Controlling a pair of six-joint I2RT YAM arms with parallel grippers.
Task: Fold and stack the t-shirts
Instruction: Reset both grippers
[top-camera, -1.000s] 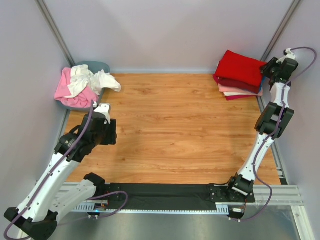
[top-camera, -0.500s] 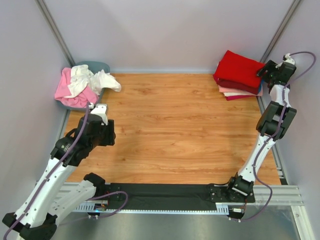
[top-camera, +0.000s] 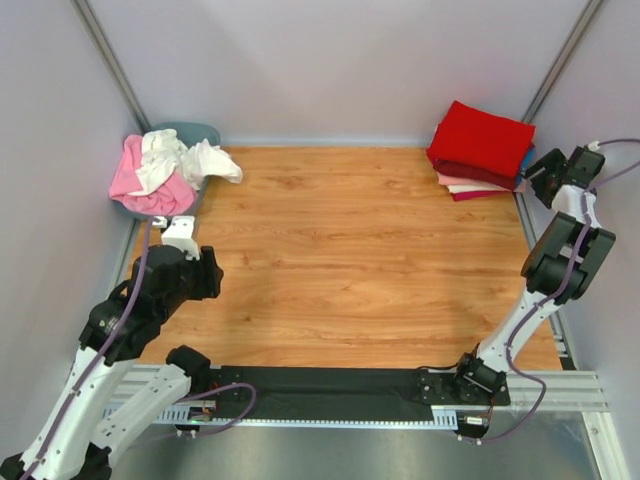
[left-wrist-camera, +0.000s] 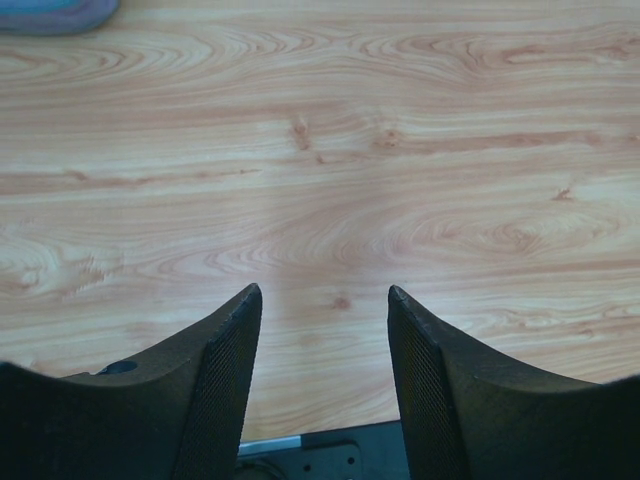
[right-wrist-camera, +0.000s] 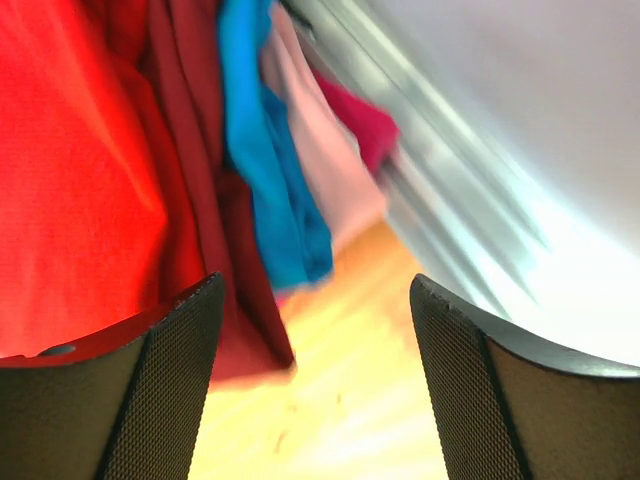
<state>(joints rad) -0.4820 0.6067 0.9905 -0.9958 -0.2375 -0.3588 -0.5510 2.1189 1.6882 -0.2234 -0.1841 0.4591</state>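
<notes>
Our left fingers (left-wrist-camera: 232, 350) are partly open with nothing in them, just bare wooden tabletop (left-wrist-camera: 330, 150) underneath. Our right fingers (right-wrist-camera: 160, 380) are apart too and empty, hovering just beside the folded stack (top-camera: 468, 181) in the far right corner. It has a bright red shirt (top-camera: 482, 135) on top, with dark red, blue and pink layers under it. The pink and white shirts (top-camera: 160, 170) lie crumpled over the grey tub (top-camera: 203, 131) at far left.

Soft, even light fills the overhead view, leaving faint shadows on the table (top-camera: 350, 250). The left wrist view is sharp, with a pale sheen on the wood. The right wrist view is smeared with blur; the wall (right-wrist-camera: 560, 120) glares white beside the shirts (right-wrist-camera: 90, 150).
</notes>
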